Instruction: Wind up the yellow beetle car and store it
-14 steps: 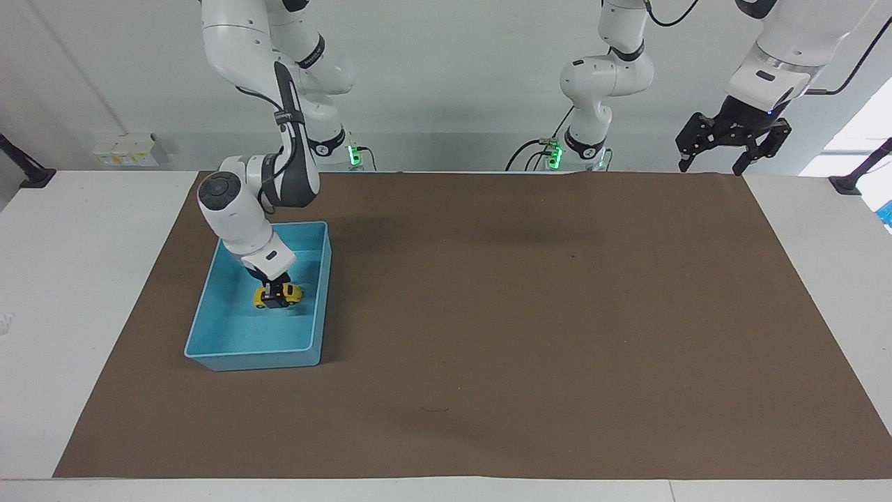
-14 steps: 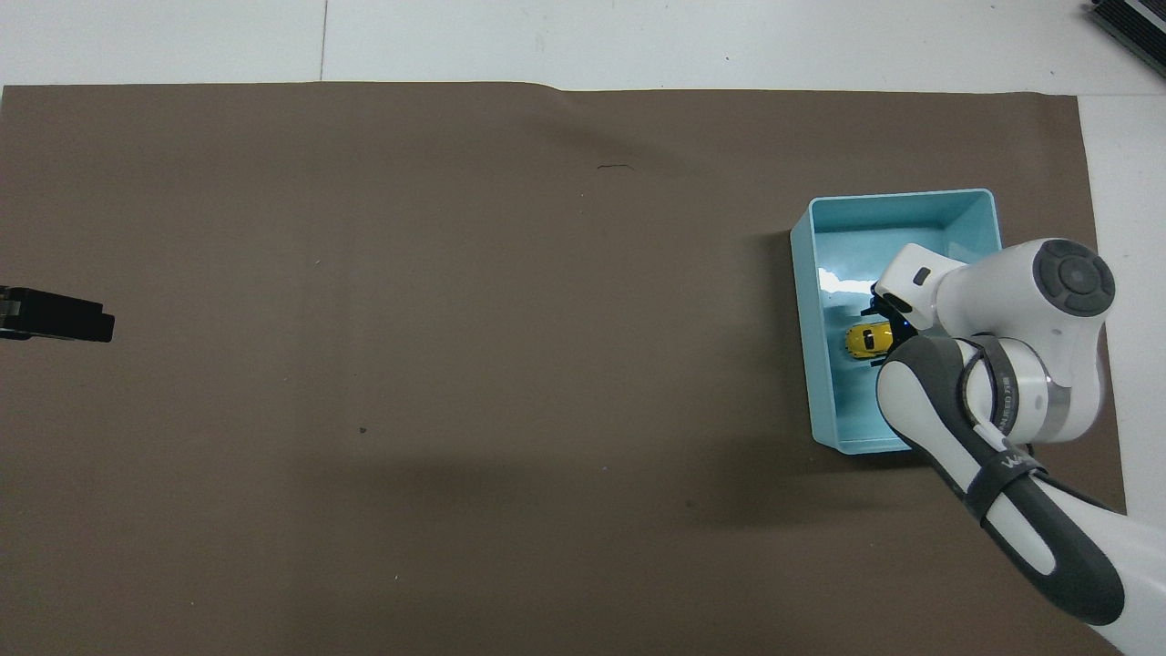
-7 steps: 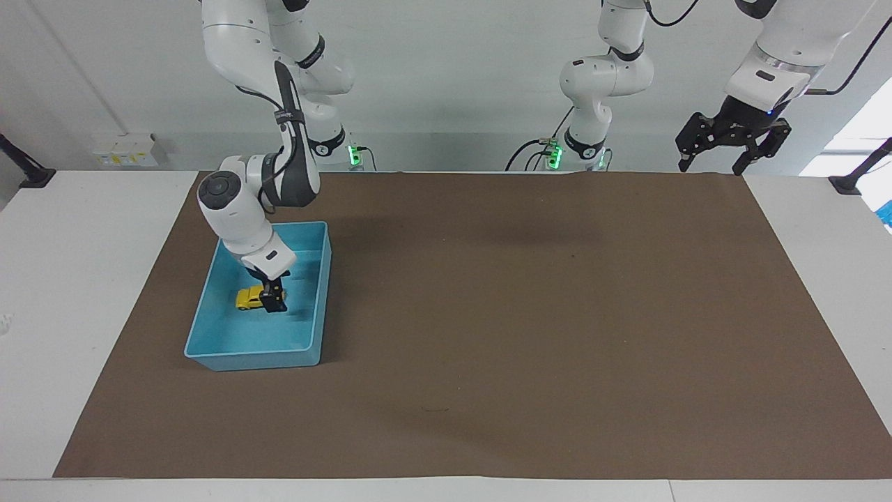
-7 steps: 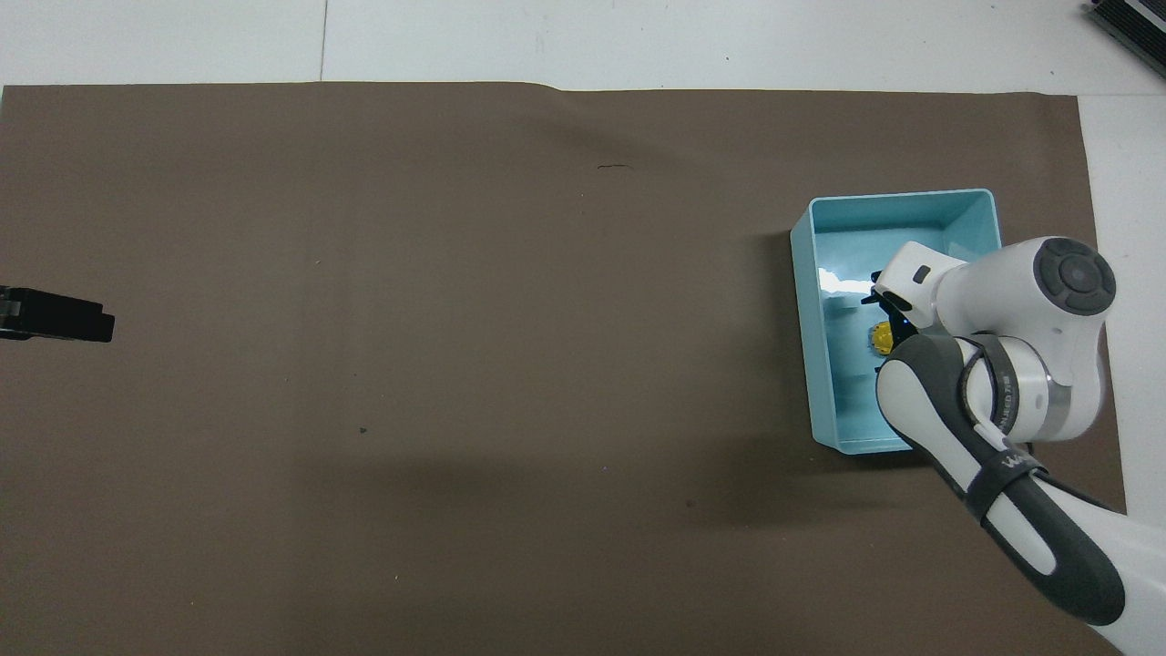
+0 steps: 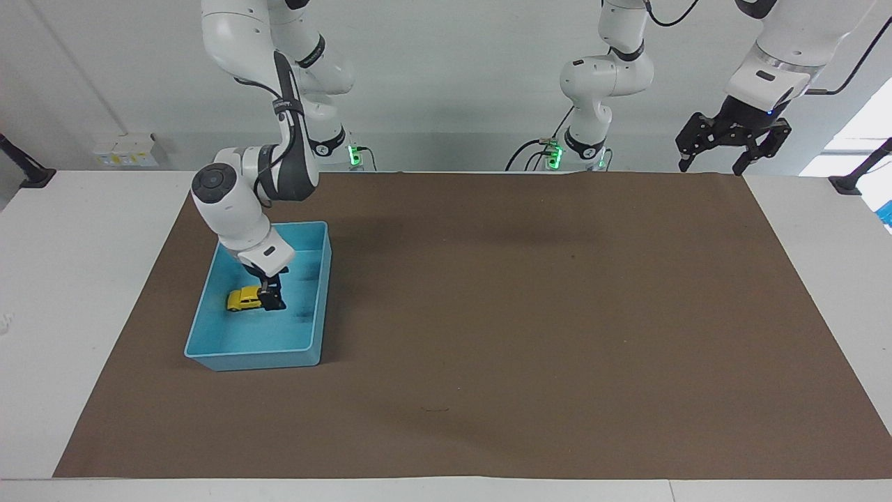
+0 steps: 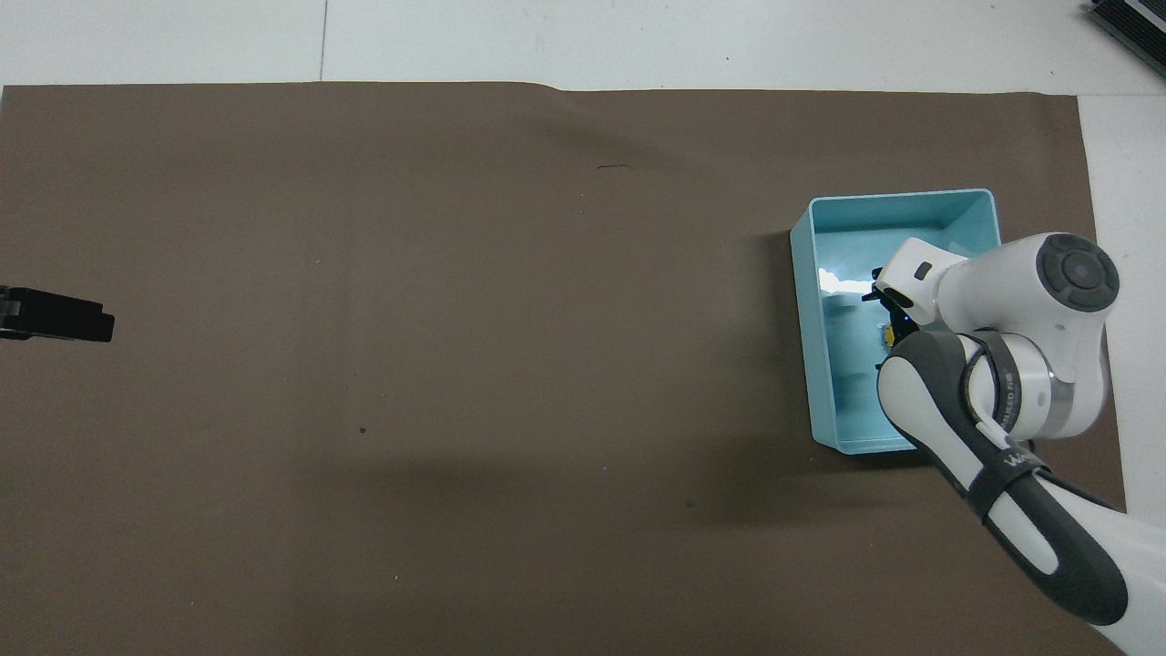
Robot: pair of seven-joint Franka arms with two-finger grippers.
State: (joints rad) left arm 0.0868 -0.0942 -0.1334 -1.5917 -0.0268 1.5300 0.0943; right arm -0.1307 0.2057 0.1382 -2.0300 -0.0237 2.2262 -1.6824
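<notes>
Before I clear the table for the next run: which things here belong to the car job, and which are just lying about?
Job:
- car, lying in the bin
- bin
- right hand, open, in the bin beside the car

Lying about:
- brown mat
- left hand, open, waiting over the mat's edge

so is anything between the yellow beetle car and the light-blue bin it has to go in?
Nothing visible. The yellow beetle car already sits on the floor of the light-blue bin, with the open right gripper just above it and beside it. The left gripper waits, open, at the left arm's end of the table.
</notes>
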